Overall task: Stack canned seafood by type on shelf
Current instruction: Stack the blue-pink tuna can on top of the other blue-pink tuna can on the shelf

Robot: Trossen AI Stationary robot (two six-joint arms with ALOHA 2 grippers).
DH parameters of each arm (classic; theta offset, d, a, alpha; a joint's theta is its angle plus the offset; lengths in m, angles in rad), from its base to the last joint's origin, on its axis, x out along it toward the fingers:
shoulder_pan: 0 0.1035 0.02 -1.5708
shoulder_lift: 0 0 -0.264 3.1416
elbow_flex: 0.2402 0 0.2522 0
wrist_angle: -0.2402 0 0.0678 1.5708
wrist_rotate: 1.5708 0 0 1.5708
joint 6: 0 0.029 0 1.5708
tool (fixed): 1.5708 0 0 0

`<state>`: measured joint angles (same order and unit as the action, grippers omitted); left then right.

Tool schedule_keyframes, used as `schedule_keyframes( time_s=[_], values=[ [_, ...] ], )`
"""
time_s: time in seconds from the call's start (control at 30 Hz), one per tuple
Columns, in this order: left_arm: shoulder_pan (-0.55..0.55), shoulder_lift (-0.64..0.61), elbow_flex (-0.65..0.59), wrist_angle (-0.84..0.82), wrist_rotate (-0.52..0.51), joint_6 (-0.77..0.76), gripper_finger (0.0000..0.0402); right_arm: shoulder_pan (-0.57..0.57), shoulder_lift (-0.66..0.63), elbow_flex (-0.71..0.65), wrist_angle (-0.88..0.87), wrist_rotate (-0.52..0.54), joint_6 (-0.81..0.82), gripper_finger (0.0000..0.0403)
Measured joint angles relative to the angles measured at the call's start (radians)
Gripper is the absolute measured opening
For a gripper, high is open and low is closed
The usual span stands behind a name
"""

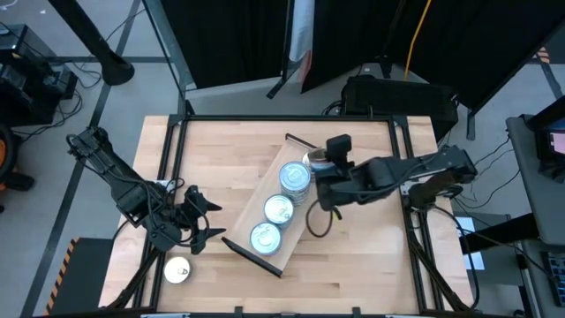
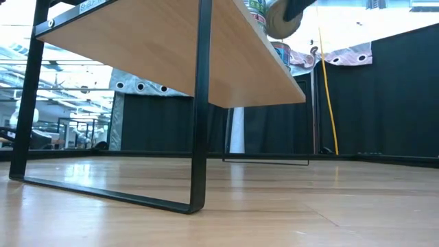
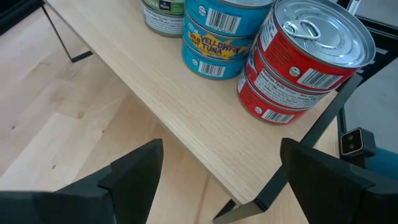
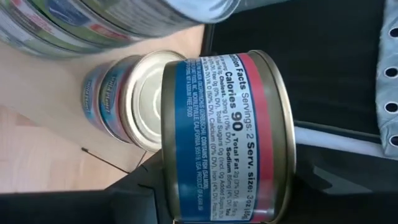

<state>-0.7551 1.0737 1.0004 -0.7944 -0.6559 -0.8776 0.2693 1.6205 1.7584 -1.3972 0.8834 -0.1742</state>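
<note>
from above, at the far left of the table (image 1: 353, 265) we saw the left arm bent low over the near corner, its left gripper (image 1: 207, 221) spread wide and holding nothing, the two dark fingers (image 3: 134, 171) apart in its own wrist camera with the shelf's corner and its dark end rail between them. just below it, near the table's front edge, a single tin (image 1: 177, 271) with a pale pull-tab top lay by itself on the tabletop. to the right of that gripper the shelf (image 1: 305, 208) sat at a slant across the middle of the table, a dark rail (image 1: 253, 255) at its near end and another at its far end. on the board we counted three piles of blue-topped tins (image 1: 280, 209) in a row along its length. the left wrist camera showed a pile of blue tuna tins (image 3: 214, 37) beside a pile of red tins (image 3: 305, 62) with a silver pull-tab lid, close to the end of the board. further right, the right gripper (image 1: 328, 172) hung over the far end of the shelf, clenched on a tin (image 4: 227, 137) with a blue and red label, held just beside another pile (image 4: 121, 102) on the board. the right arm reached in from the table's right side.
</note>
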Motion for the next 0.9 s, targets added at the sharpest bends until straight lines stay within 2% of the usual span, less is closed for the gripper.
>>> schedule_keyframes(
  time_s=[0.23, 0.47, 0.6, 0.9],
  values=[
    [0.0, 0.0, 0.0, -0.002, 0.0, 0.001, 0.0322, -0.05, 0.062, 0.0, 0.005, -0.001, -0.026, 0.019],
    [0.0, 0.0, 0.0, -0.014, 0.0, 0.0, 0.0322, -0.076, 0.069, 0.0, 0.047, -0.024, -0.027, 0.0207],
    [0.0, 0.0, 0.0, -0.019, 0.0, 0.0, 0.0322, -0.088, 0.068, 0.0, 0.063, -0.033, -0.024, 0.0234],
    [0.0, 0.0, 0.0, -0.031, 0.005, 0.0, 0.0322, -0.112, 0.033, 0.0, 0.072, -0.159, 0.005, 0.0306]
  ],
)
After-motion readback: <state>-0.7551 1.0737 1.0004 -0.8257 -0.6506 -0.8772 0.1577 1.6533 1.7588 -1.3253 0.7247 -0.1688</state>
